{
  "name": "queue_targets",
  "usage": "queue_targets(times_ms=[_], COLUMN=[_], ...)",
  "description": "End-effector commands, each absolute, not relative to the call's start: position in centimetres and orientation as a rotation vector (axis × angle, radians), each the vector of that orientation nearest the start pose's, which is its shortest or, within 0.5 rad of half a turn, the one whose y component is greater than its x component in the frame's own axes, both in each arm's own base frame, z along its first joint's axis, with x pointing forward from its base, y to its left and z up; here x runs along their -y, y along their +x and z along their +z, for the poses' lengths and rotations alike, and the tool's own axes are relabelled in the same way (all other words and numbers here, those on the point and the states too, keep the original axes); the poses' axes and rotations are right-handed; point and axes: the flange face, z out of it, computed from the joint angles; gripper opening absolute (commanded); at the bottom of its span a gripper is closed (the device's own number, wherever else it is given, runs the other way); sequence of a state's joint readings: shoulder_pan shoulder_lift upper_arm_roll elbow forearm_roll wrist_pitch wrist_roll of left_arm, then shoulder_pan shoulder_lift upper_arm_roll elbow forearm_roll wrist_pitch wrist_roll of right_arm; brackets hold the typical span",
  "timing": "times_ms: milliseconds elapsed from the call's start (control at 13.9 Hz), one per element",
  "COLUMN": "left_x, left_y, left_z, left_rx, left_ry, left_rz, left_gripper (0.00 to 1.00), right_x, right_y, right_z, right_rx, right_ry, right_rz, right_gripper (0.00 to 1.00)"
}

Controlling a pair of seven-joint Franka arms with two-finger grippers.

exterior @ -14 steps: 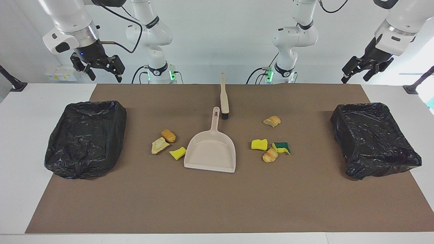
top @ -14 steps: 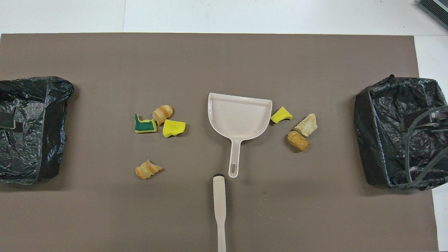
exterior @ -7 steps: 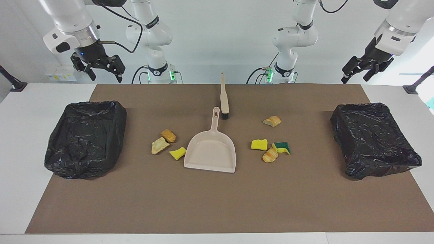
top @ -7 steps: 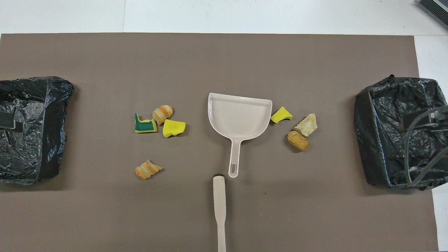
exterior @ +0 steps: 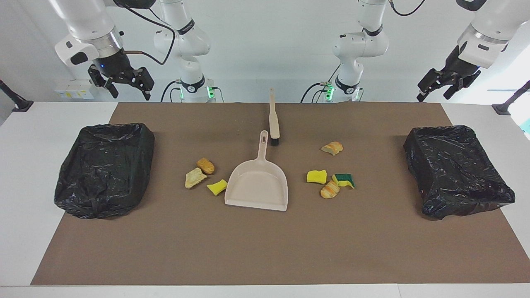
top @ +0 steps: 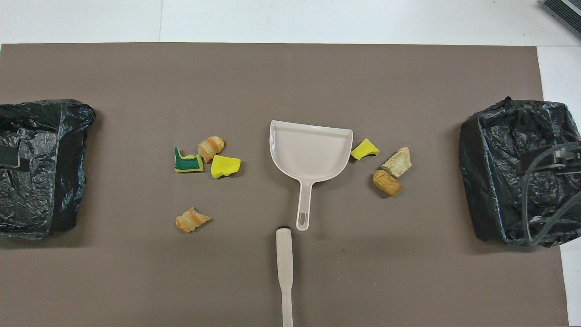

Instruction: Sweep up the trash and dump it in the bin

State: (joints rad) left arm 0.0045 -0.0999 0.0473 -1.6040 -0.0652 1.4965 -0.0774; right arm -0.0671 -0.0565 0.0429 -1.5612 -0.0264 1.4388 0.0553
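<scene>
Several trash scraps lie on the brown mat around a beige dustpan (exterior: pixel 257 184) (top: pixel 311 147). Toward the right arm's end are an orange chunk (exterior: pixel 205 165), a tan chunk (exterior: pixel 194 178) and a yellow sponge piece (exterior: pixel 217 187). Toward the left arm's end are a yellow sponge (exterior: pixel 316 176), a green-and-yellow sponge (exterior: pixel 344 180) and two bread chunks (exterior: pixel 330 189) (exterior: pixel 332 147). A beige brush (exterior: pixel 273 120) (top: pixel 284 268) lies nearer to the robots than the dustpan. My right gripper (exterior: pixel 124 85) and left gripper (exterior: pixel 434 89) hang open and empty, high up at the table's two ends.
Two bins lined with black bags stand on the mat, one at the right arm's end (exterior: pixel 105 167) (top: pixel 515 168) and one at the left arm's end (exterior: pixel 455 169) (top: pixel 38 165). The brown mat (exterior: pixel 265 248) is bordered by white table.
My right gripper has drifted slightly. The left arm, the trash, the dustpan and the brush have not moved.
</scene>
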Motion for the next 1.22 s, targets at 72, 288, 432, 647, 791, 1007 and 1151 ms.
queue_targets(times_ms=[72,288,432,647,791,1007,1151], left_x=[-2.1,-2.0,-2.0,-2.7,-2.5,-0.6,0.7], left_y=[51.0,51.0,51.0,50.9,50.9,50.6,50.0], left_z=[65.9,65.9,65.9,65.8,65.8,65.5,65.4], left_rx=[0.203,0.200,0.200,0.219,0.200,0.003,-0.070], left_ry=[-3.206,-3.206,-3.206,-3.205,-3.201,-3.156,-3.156], left_rz=[0.022,0.022,0.031,0.041,0.038,0.075,0.085], left_gripper=[1.00,1.00,1.00,1.00,1.00,1.00,1.00], right_x=[0.8,-0.1,-2.1,-4.2,-5.6,-8.7,-10.9], right_y=[51.2,51.9,52.6,54.1,55.4,57.0,57.6], right_z=[63.6,62.7,61.5,60.0,58.3,56.6,55.8], right_rx=[-0.129,-0.044,0.002,0.022,-0.002,-0.040,-0.057], right_ry=[-3.151,-3.153,-3.154,-3.152,-3.150,-3.148,-3.145], right_rz=[0.089,0.060,0.089,0.074,0.074,0.052,0.035], right_gripper=[1.00,1.00,1.00,1.00,1.00,1.00,1.00])
